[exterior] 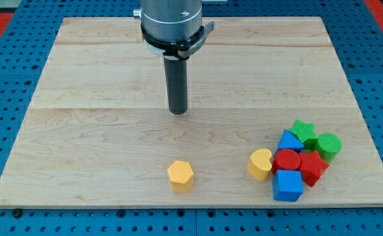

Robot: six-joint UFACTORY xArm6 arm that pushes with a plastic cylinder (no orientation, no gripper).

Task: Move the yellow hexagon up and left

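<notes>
The yellow hexagon [180, 175] lies near the view's bottom edge of the wooden board, a little left of centre, apart from the other blocks. My tip [178, 112] is the lower end of the dark rod, standing above the hexagon in the view and over bare wood beyond it, with a clear gap between them. It touches no block.
A cluster sits at the view's lower right: a yellow heart-like block [260, 163], a red cylinder [286, 160], a red star [313, 167], a blue cube [287, 185], a blue block [288, 141], a green star [303, 131], a green round block [328, 145]. The wooden board [80, 118] lies on a blue pegboard.
</notes>
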